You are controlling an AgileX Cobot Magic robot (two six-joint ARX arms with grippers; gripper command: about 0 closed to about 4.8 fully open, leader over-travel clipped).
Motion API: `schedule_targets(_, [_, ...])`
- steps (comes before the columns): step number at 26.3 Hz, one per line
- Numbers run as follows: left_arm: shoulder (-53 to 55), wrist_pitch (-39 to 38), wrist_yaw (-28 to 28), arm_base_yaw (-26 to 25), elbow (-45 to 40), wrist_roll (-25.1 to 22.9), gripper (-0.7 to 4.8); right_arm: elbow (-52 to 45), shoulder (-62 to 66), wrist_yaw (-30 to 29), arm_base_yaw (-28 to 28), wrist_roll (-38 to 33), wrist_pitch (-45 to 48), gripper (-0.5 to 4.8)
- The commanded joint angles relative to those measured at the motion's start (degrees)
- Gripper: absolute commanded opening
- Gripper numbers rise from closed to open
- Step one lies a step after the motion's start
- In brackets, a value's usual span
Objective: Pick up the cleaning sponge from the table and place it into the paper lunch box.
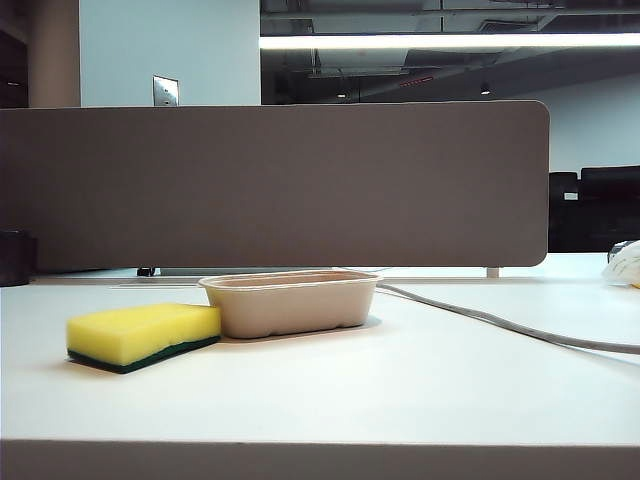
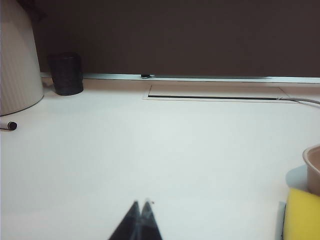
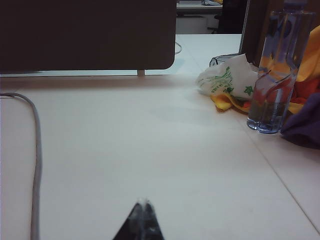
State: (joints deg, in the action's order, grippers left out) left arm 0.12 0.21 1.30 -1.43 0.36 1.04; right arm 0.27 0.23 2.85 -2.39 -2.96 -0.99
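Note:
The cleaning sponge [image 1: 143, 335], a yellow block with a dark green underside, lies flat on the white table [image 1: 400, 400], its end touching the paper lunch box [image 1: 290, 301]. The beige lunch box stands upright with nothing seen in it. In the left wrist view a corner of the sponge [image 2: 303, 216] and a bit of the lunch box rim [image 2: 312, 169] show off to one side. My left gripper [image 2: 141, 203] is shut, tips together, well short of the sponge. My right gripper [image 3: 143, 202] is shut too, over bare table. Neither gripper shows in the exterior view.
A grey cable [image 1: 500, 322] runs across the table right of the lunch box. A brown-grey divider [image 1: 270, 185] lines the back edge. A black cup [image 2: 67, 73] and a white vessel [image 2: 17, 57] stand far left; a plastic bottle [image 3: 272, 75], a bag [image 3: 227, 80] and cloths far right.

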Motion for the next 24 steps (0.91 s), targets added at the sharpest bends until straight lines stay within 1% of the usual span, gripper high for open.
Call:
schedule_targets(1, [0.0, 0.6, -0.1, 0.0, 0.1, 0.0, -0.05, 0.1, 0.0, 0.0, 0.0, 0.0, 0.8, -0.05])
schedule_targets(6, [0.0, 0.6, -0.5, 0.0, 0.1, 0.3, -0.05, 0.0, 0.0, 0.0, 0.0, 0.0, 0.8, -0.05])
schedule_targets(8, [0.0, 0.6, -3.5, 0.0, 0.1, 4.9, -0.05, 0.0, 0.1, 0.5, 1.8, 0.0, 0.8, -0.05])
schedule_targets(9, [0.0, 0.7, -6.4, 0.0, 0.1, 8.8, -0.03, 0.0, 1.2, 2.2, 5.7, 0.0, 1.1, -0.05])
schedule_targets(10, [0.0, 0.7, -8.2, 0.0, 0.1, 11.3, 0.03, 0.0, 2.3, 2.9, 8.6, 0.0, 1.2, -0.05])
schedule_targets(11, [0.0, 0.2, -11.0, 0.0, 0.1, 15.8, 0.73, 0.0, 4.4, 3.9, 13.9, 0.0, 1.2, -0.05])
schedule_targets(12, [0.0, -0.1, -12.3, 0.0, 0.1, 17.2, 1.26, 0.0, 5.9, 3.8, 17.2, 0.0, 1.2, -0.05])
schedule_targets(13, [0.0, -0.4, -16.0, 0.0, 0.1, 19.5, 2.5, 0.0, 8.2, 3.3, 22.5, 0.0, 1.2, -0.05])
schedule_targets(14, [0.0, -0.2, -18.2, 0.1, 0.1, 20.3, 2.9, 0.0, 8.9, 3.0, 24.5, 0.0, 1.1, -0.05])
schedule_targets(15, [0.0, 1.3, -22.6, 0.2, 0.1, 21.9, 3.13, 0.0, 10.1, 3.0, 27.7, 0.0, 1.0, -0.05])
schedule_targets(17, [0.0, 5.7, -30.4, 0.7, 0.2, 24.9, 3.14, 0.0, 11.4, 3.0, 31.6, 0.0, 0.8, -0.05])
schedule_targets(18, [0.0, 6.6, -31.8, 1.3, 0.3, 25.7, 3.15, 0.0, 11.8, 3.0, 32.9, 0.0, 0.8, -0.05])
schedule_targets(20, [0.1, 5.7, -32.2, 3.8, 1.4, 26.0, 3.39, 0.0, 12.5, 3.0, 35.4, 0.0, 0.8, -0.05])
schedule_targets(21, [0.6, 5.7, -32.0, 5.7, 1.9, 26.0, 3.43, 0.0, 12.9, 3.0, 36.5, 0.0, 0.8, -0.05])
schedule_targets(23, [2.4, 5.8, -31.0, 7.8, 2.3, 25.7, 3.43, 0.0, 12.9, 3.0, 37.4, 0.0, 0.8, -0.05])
schedule_targets(24, [4.8, 6.0, -30.3, 8.9, 2.7, 24.6, 3.44, 0.0, 13.1, 3.0, 37.9, 0.0, 0.8, -0.05])
